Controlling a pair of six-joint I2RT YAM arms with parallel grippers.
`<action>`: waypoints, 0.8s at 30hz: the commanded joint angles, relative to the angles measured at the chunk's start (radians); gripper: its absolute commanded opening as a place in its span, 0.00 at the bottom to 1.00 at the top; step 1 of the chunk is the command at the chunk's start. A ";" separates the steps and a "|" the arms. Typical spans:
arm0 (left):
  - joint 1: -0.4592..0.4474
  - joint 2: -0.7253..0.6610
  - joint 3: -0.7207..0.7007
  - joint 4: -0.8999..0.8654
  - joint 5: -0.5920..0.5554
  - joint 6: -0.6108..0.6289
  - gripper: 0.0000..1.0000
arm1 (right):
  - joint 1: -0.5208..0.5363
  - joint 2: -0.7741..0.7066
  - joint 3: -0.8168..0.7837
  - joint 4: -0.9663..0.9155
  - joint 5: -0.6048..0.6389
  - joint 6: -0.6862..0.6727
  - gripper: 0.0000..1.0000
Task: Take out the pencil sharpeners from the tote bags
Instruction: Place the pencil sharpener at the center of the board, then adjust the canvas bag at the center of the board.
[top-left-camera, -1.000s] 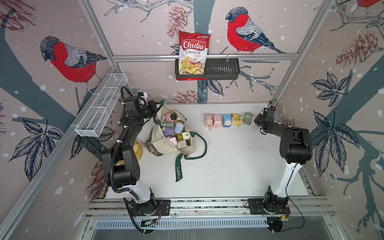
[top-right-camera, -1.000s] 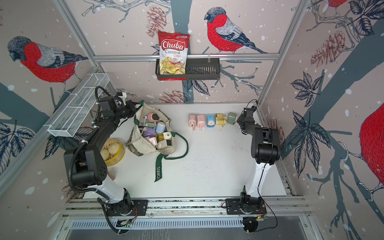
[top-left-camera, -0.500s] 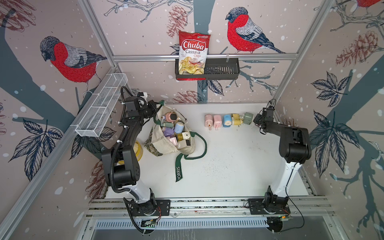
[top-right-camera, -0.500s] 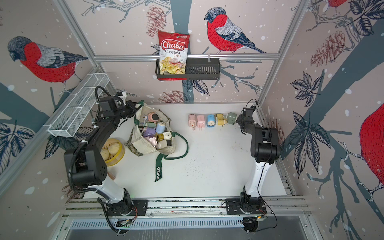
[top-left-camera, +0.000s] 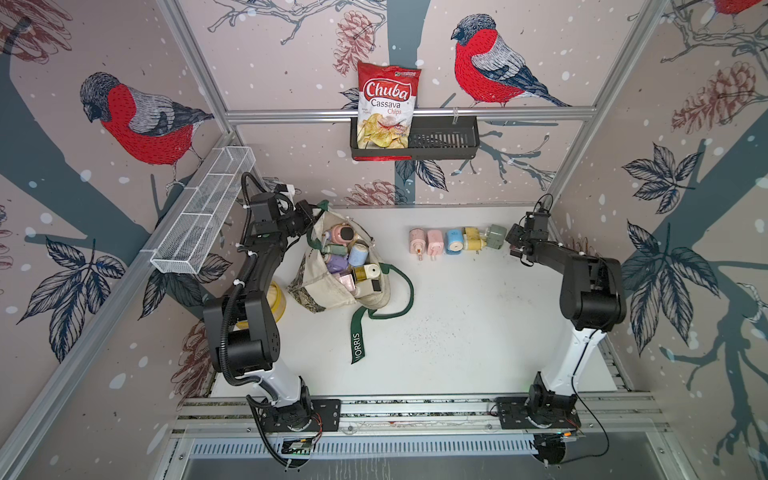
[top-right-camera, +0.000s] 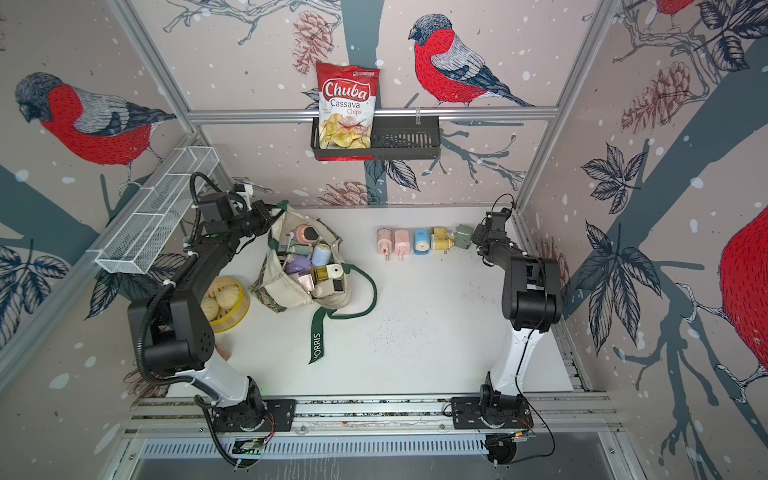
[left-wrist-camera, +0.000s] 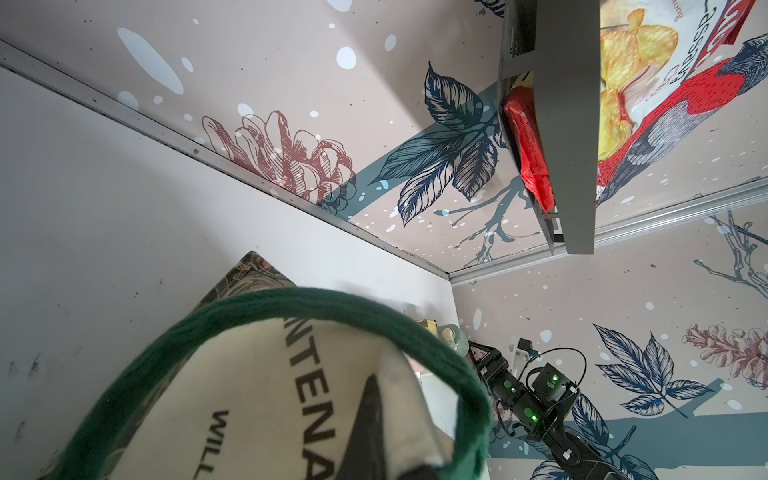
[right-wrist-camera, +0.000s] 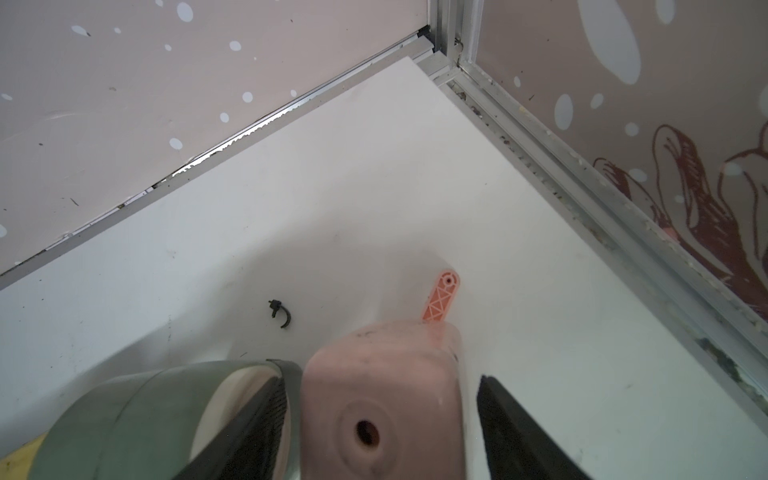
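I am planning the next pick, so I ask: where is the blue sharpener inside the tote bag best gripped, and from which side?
Probably from above, through the open mouth of the tote bag. The blue sharpener lies on top of the other sharpeners, so its upper body is free. Close the jaws across that upper body; lower down the neighbours crowd it.

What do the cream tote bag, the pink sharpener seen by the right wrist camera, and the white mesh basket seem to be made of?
Cream tote bag with green handles: probably canvas, matte, with a woven handle and soft folds.
Pink boxy sharpener: likely moulded plastic, smooth and slightly scuffed.
White mesh basket: apparently painted metal wire in an open grid.
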 joint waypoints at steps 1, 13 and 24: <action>0.003 -0.014 0.011 0.188 0.052 -0.010 0.00 | 0.005 -0.042 -0.010 -0.005 0.026 0.001 0.77; 0.003 -0.010 0.009 0.190 0.052 -0.013 0.00 | 0.031 -0.198 -0.091 0.007 0.031 0.020 0.77; 0.003 -0.008 0.009 0.188 0.050 -0.010 0.00 | 0.166 -0.444 -0.161 0.036 0.046 -0.056 0.78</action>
